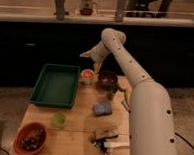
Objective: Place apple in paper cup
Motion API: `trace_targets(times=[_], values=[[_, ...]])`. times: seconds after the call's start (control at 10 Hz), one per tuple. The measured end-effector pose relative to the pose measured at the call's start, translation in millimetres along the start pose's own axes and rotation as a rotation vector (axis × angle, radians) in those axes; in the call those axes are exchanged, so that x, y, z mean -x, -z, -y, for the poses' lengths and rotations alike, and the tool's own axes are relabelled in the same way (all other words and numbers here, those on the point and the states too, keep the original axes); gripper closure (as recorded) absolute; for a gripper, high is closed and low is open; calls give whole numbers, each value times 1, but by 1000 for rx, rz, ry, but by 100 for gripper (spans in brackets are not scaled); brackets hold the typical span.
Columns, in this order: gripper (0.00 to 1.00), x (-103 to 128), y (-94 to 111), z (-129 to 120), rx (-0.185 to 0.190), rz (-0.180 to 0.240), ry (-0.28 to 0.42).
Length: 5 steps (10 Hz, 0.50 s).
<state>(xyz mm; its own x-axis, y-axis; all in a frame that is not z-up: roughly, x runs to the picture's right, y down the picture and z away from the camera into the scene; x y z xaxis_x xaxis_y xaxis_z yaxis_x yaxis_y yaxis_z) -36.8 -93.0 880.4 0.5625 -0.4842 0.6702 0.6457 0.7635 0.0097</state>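
Observation:
The apple [87, 74], small, round and orange-red, sits in the mouth of the short pale paper cup [86, 82] at the far edge of the wooden table, between the green tray and the dark bowl. My gripper [87, 54] hangs just above the apple and cup, apart from them, at the end of the white arm [139, 90] that reaches in from the lower right.
A green tray [56, 84] lies at the far left and a dark brown bowl [108, 79] right of the cup. A blue sponge [103, 109], a translucent green cup [59, 120], an orange bowl [30, 138] and small items [106, 138] lie nearer. A banana [125, 95] lies beside the arm.

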Motion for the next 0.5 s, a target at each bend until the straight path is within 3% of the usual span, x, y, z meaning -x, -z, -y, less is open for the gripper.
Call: trace_targets(times=[0.5], values=[[20, 4, 4, 1, -30, -7, 31]])
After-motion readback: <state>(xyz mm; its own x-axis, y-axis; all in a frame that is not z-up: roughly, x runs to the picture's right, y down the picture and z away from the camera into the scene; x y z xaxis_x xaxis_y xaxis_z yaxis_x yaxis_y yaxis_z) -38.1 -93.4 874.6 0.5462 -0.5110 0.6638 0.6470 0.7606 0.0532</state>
